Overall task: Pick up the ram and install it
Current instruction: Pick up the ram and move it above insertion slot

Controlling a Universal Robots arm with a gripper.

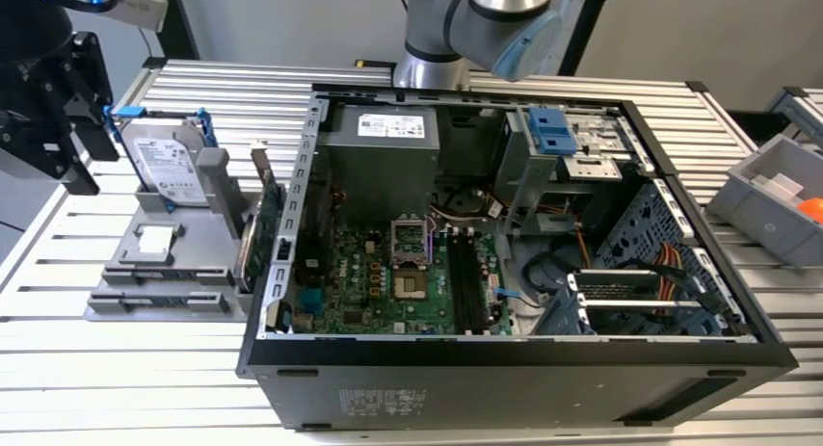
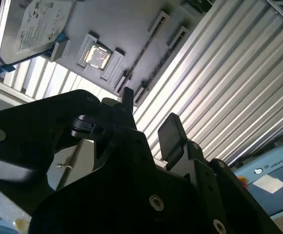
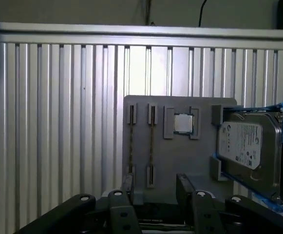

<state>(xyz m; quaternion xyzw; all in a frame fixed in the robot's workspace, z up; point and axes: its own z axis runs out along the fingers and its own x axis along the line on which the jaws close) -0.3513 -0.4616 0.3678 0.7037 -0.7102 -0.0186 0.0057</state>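
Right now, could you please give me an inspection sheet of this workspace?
Surface: ribbed metal table, carrying an open computer case.
Job's things: ram, a thin strip on edge in the grey holder; not gripped.
Clutter: hard drive, green card, processor chip.
Grippers: gripper near the holder, fingers open, empty.
Cables: orange wires inside the case.
Surroundings: grey bin at the exterior view's right.

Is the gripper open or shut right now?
Open. In both wrist views the fingers of the gripper stand apart, with nothing held between them.
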